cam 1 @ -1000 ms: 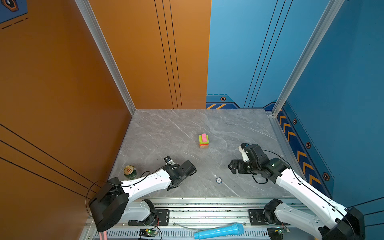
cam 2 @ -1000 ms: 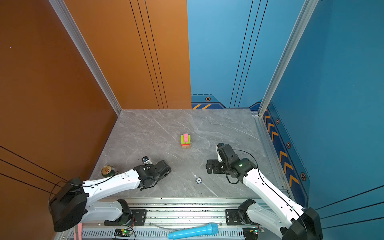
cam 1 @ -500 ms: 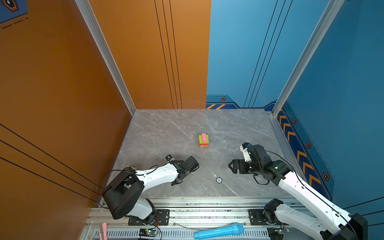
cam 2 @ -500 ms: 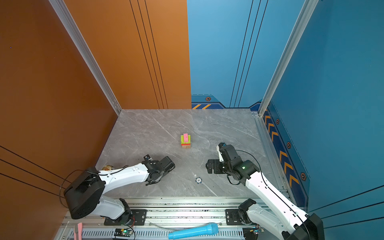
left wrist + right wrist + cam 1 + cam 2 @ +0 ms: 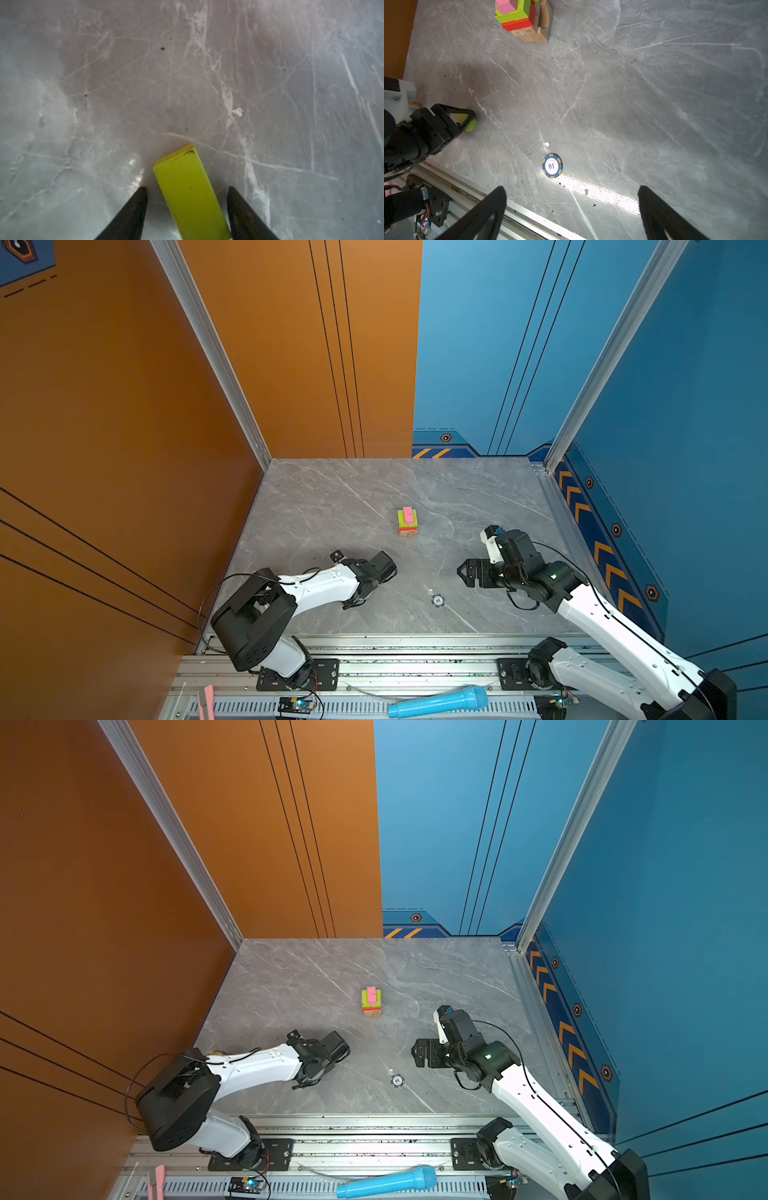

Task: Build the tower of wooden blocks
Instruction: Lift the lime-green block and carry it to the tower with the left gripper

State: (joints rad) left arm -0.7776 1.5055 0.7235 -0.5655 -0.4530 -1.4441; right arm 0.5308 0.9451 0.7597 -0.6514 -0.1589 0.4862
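Grey marble table [image 5: 332, 497] fills the lower half of both top views. Left gripper [image 5: 187, 187], low and left of centre, straddles a lime green block [image 5: 182, 172] lying flat: fingers apart, a gap showing on one side, nothing clamped. Right gripper [image 5: 572, 188], right of centre, spread wide and empty. The tower [image 5: 407, 522] stands mid-table, pink on top. A blue-white chip [image 5: 437, 600] lies between the grippers, lower in frame.

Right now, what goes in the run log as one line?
left gripper: open, straddling lime green block flat on table | right gripper: open, empty, near blue poker chip | tower: pink on top, untouched
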